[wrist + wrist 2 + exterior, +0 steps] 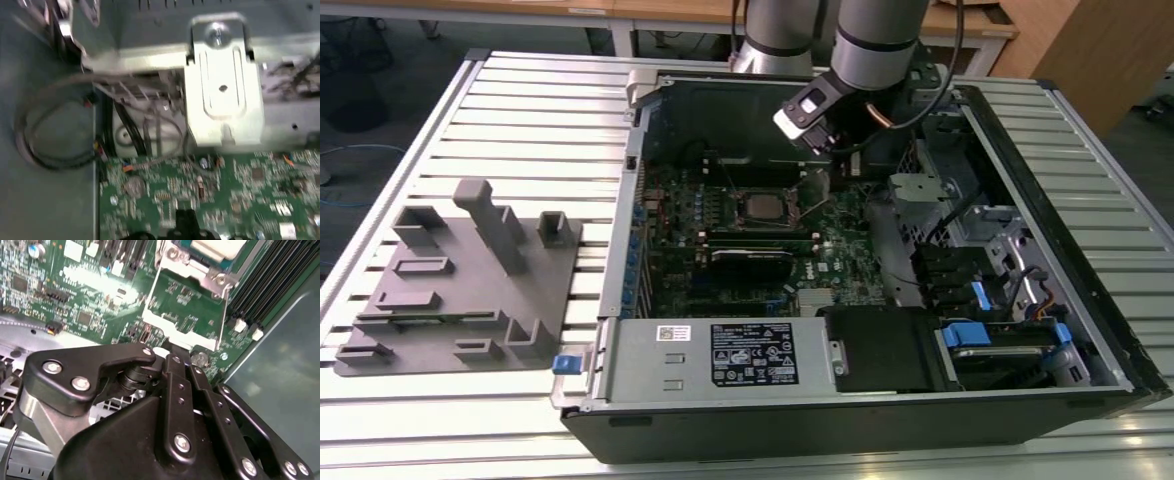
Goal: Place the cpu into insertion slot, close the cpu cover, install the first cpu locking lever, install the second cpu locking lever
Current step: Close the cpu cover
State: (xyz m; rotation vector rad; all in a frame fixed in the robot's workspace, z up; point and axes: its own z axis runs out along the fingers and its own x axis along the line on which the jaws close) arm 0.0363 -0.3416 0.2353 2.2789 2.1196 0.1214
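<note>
cpu [761, 207] sits in the insertion slot [736, 209]. cpu cover [175, 328] is tilted up, not closed. Gripper [159, 354] is at its free edge; jaws are shut. Cover and, I judge, both levers are left.

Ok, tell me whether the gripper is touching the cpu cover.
Cannot tell. In the second wrist view the gripper sits at the cpu cover edge; no gap or contact shows plainly.

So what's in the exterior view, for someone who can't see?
A grey robot arm reaches into an open black computer case, above the green circuit board and its silvery square socket. A grey plastic block sits on the exterior view's left.
</note>
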